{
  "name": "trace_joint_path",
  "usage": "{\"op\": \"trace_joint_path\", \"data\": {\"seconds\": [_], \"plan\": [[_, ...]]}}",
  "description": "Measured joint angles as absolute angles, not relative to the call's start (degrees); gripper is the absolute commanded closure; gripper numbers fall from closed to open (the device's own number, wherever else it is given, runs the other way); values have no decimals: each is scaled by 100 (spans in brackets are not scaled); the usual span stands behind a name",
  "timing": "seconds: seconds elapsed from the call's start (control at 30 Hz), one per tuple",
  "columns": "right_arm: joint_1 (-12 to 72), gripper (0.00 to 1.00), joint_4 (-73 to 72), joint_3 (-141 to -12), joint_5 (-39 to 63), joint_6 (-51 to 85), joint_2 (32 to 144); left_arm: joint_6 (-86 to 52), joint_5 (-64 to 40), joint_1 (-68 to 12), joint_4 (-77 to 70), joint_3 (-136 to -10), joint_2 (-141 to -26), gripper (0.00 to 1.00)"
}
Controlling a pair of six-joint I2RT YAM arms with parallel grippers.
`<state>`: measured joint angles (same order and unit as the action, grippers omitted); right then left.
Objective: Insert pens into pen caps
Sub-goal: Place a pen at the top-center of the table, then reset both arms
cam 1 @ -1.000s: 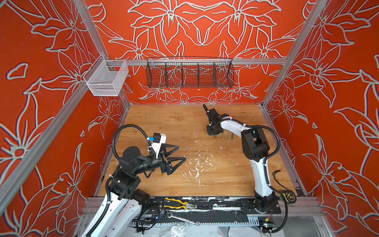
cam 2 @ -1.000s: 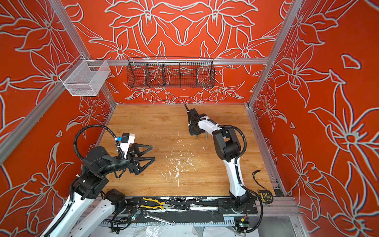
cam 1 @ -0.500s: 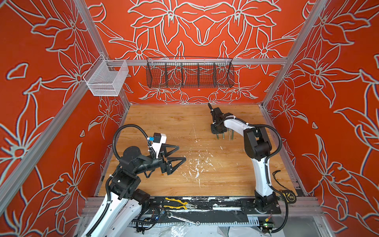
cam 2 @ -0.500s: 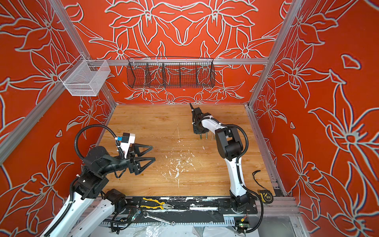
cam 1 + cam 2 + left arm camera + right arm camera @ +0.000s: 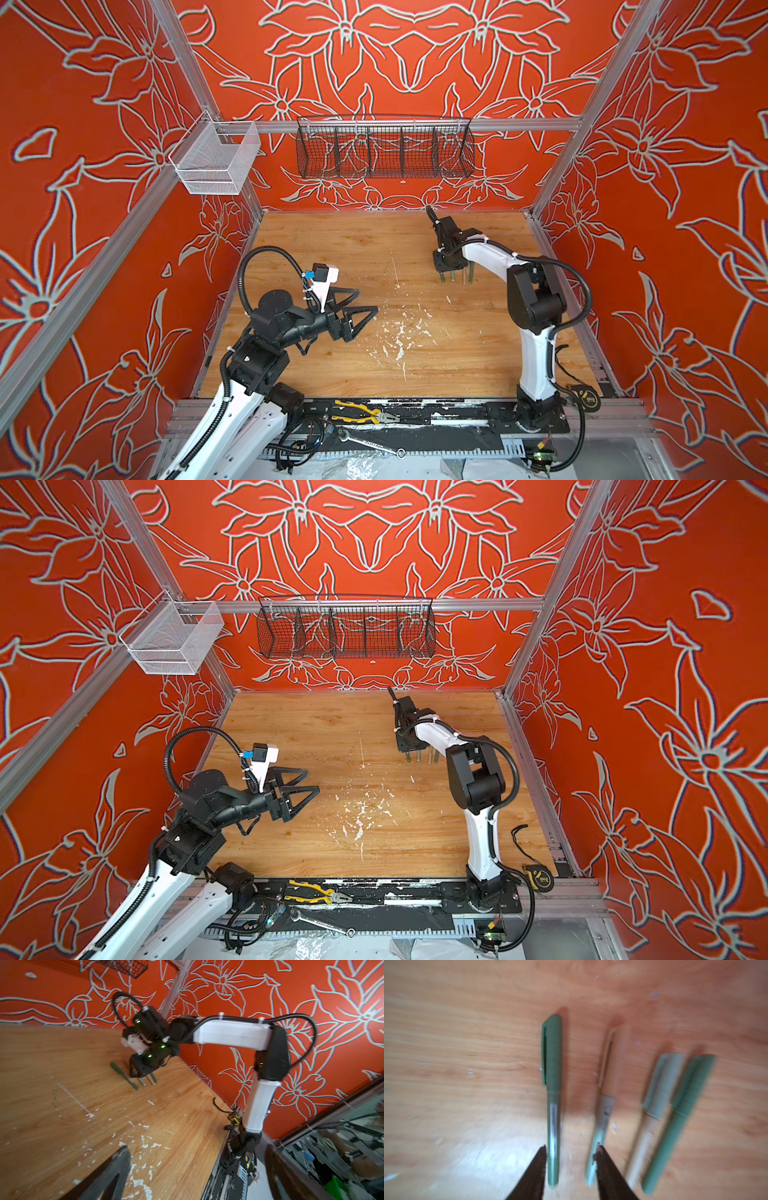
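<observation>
Two black fingers of the right claw (image 5: 571, 1147) stand partly apart, pointing down at the wooden table (image 5: 332, 249) and gripping nothing. The dark green capped pen (image 5: 553, 1118) lies flat between them, close to one finger but loose. The other finger's tip overlaps the pale green pen with a tan cap (image 5: 602, 1109). Just beside that lie the tan pen with a pale green cap (image 5: 641, 1147) and, close against it, the mid-green pen with a matching cap (image 5: 675, 1136). All four are roughly parallel, toward the table's back right.

The right arm reaches far back, elbow raised and wrist bent straight down. In both top views that wrist hides the claw's fingers and the capped ends, so only the pens' rear ends stick out. The right wrist view is smeared and the barrel print is unreadable.

The left claw (image 5: 366, 300) hovers wide open and empty over the table's left side, well apart from the pens.
</observation>
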<state>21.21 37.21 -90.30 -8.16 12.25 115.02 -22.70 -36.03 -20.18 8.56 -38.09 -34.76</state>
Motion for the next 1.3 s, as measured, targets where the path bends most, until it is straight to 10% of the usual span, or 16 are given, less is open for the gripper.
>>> {"op": "trace_joint_path", "data": {"seconds": [0.3, 0.77, 1.3], "plan": [[2099, 3, 3328, -7837, -1059, 744, 9544, -2071, -2357, -2016, 963, -3813, -4226, 3], [1944, 3, 1848, -4910, -1848, 368, 7913, -663, 919, -1970, 2045, -4759, -6191, 3], [1046, 3, -3183, -2069, -2298, -395, 7474, 27, 1841, -1129, -1149, -2877, -7830, 3]]}}
